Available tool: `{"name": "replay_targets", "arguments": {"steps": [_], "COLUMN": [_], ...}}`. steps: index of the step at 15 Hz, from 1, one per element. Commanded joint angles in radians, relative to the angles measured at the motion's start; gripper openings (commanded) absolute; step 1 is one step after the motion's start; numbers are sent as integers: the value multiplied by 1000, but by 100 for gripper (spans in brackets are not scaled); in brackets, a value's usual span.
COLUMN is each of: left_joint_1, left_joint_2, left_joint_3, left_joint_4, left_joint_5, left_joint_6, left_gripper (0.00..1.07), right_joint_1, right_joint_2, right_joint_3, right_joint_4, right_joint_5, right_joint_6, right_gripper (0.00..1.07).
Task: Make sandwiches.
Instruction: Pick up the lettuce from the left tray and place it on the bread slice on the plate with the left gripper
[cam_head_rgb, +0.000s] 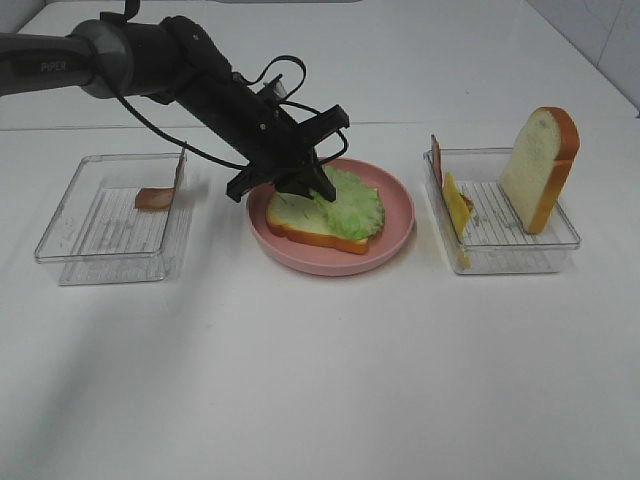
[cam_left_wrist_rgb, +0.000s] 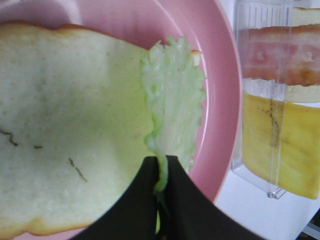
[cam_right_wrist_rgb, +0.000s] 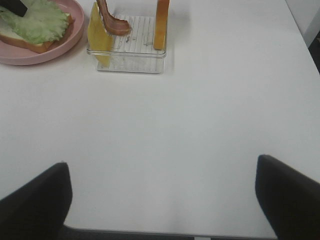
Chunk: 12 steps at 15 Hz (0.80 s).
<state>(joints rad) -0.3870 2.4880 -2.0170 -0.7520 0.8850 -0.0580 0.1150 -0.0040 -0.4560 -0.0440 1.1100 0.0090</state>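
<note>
Two clear trays flanked one pink plate (cam_head_rgb: 398, 222) on the worktop (cam_head_rgb: 320, 380). The left tray (cam_head_rgb: 62, 228) held one bacon strip (cam_head_rgb: 155, 197), propped against its right wall. On the plate at the centre lay the sandwich (cam_head_rgb: 325, 215), only partly built: one bread slice (cam_head_rgb: 295, 215) lying flat with one lettuce leaf (cam_head_rgb: 352, 205) over its right part. The left arm (cam_head_rgb: 200, 75) reached in from the left, and the left jaws were pinched narrowly on the leaf's edge, just above the bread. The right tray (cam_head_rgb: 560, 235) carried three pieces standing on edge: a second bacon strip (cam_head_rgb: 436, 150) and one cheese slice (cam_head_rgb: 455, 200) at its left wall, and one upright bread slice (cam_head_rgb: 540, 168) toward its right. The right jaws stood wide apart, gripping nothing, over bare worktop well apart from that tray. The worktop was plain white, and a pale wall (cam_head_rgb: 620, 40) showed at the far right corner.
</note>
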Motion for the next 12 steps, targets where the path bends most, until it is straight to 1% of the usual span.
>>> {"name": "replay_targets", "arguments": {"steps": [1, 3, 5, 6, 7, 8, 9, 10, 11, 12], "left_joint_1": [-3, -3, -3, -3, -3, -3, -3, -3, -3, -3], "left_joint_2": [-1, -1, -1, -5, -7, -15, -25, -31, -59, -68], "left_joint_3": [-1, -1, -1, -1, -1, -2, -4, -4, -8, -30], "left_joint_4": [37, 49, 50, 50, 51, 53, 59, 63, 120, 157], "left_joint_5": [-4, -34, -31, -26, -26, -24, -21, -18, 13, 50], "left_joint_6": [-9, -9, -9, -15, -15, -13, -18, -25, -61, -88], "left_gripper": [0, 0, 10, 47, 57, 76, 82, 82, 82, 82], "right_joint_1": [-3, -3, -3, -3, -3, -3, -3, -3, -3, -3], "right_joint_2": [-27, -27, -27, -27, -27, -27, -27, -27, -27, -27], "right_joint_3": [4, 4, 4, 4, 4, 4, 4, 4, 4, 4], "right_joint_4": [-3, -3, -3, -3, -3, -3, -3, -3, -3, -3], "right_joint_5": [-10, -10, -10, -10, -10, -10, -10, -10, -10, -10], "right_joint_6": [-9, -9, -9, -9, -9, -9, -9, -9, -9, -9], "right_gripper": [97, 97, 97, 97, 97, 97, 97, 97, 97, 97]}}
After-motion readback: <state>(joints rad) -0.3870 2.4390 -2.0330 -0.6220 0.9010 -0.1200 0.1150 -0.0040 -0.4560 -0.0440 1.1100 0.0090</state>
